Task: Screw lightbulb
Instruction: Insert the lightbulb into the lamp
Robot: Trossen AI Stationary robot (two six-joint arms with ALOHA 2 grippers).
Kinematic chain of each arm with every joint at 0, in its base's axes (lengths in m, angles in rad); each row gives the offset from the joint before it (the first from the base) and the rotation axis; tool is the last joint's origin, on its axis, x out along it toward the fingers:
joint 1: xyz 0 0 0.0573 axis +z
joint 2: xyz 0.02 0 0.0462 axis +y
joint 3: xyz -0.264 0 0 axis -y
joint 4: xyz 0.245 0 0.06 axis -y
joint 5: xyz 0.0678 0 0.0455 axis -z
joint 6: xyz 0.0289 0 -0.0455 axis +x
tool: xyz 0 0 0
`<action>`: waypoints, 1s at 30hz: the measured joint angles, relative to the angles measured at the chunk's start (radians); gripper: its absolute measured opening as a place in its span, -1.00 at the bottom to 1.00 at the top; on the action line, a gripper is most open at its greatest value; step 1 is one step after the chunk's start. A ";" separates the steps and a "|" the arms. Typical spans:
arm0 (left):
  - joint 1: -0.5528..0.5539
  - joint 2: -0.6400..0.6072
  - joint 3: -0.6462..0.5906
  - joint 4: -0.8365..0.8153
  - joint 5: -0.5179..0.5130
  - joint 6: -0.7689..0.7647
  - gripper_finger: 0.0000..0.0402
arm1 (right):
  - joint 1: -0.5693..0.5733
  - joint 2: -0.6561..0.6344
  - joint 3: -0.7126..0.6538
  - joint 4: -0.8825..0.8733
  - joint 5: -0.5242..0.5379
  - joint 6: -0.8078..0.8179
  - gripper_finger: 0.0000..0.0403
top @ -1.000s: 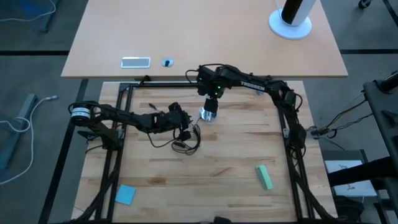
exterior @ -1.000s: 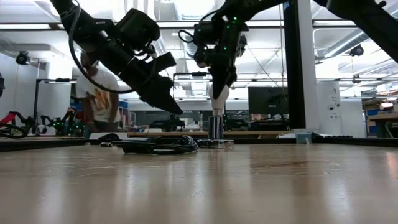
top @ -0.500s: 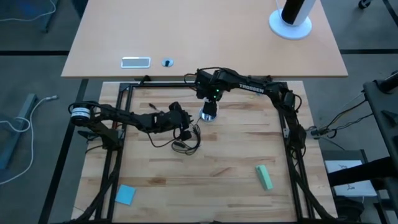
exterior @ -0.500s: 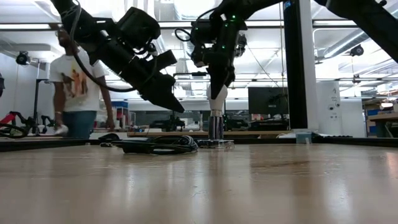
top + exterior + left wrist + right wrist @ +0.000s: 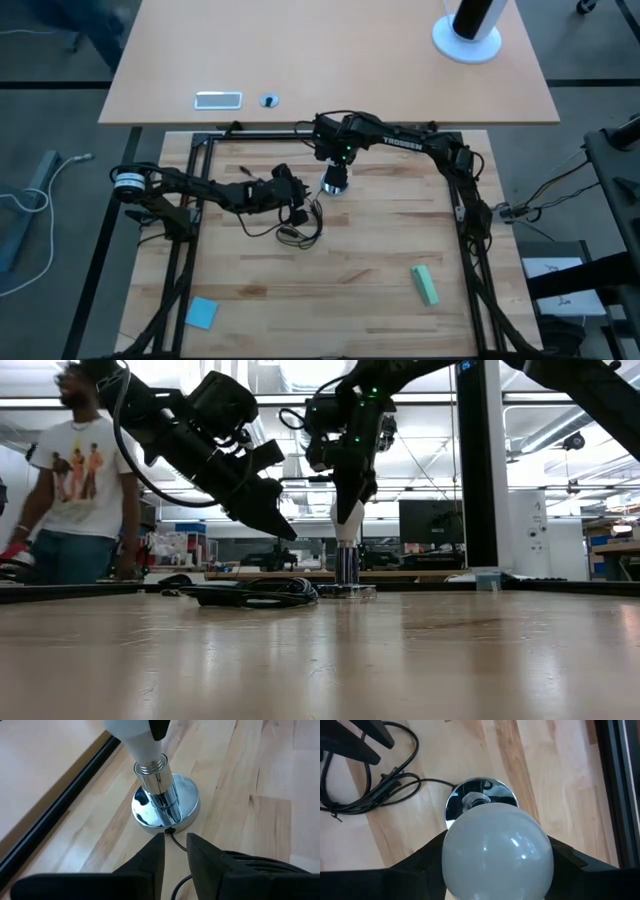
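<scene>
The frosted-white lightbulb (image 5: 497,852) hangs upright under my right gripper (image 5: 347,510), which is shut on it. Its grey screw base (image 5: 150,766) stands at the mouth of the chrome socket (image 5: 160,800), whose round foot (image 5: 333,187) rests on the wooden table near the far edge. My left gripper (image 5: 175,840) slants down toward the socket's foot from the table's left. It hovers above the wood, its fingers a narrow gap apart, and touches nothing. The black cord (image 5: 172,834) leaves the foot and runs under those fingertips. My right gripper pinches the bulb's round glass head (image 5: 450,845) between its two fingers, one on each side. The fingers (image 5: 565,857) come from above and point down. The bulb hangs upright below them, its screw base at the top of the socket.
A coiled black cord (image 5: 300,232) lies just near of the socket. A green block (image 5: 425,284) and a blue square (image 5: 201,312) lie toward the near edge. The black frame rail (image 5: 60,805) runs behind the socket. A person (image 5: 75,490) stands in the room beyond.
My left gripper has kept its place, but my right gripper has shifted slightly with the bulb. The person in the room behind has walked across the background.
</scene>
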 joint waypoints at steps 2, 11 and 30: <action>0.000 0.000 0.000 0.000 0.000 -0.001 -0.64 | -0.001 0.001 -0.001 0.000 0.000 0.000 0.10; 0.000 0.000 0.000 0.003 0.000 -0.008 -0.51 | 0.000 0.001 -0.011 0.018 0.000 0.000 0.27; 0.000 0.000 0.000 0.007 0.000 -0.011 -0.50 | 0.000 -0.001 0.003 0.019 0.000 0.000 0.45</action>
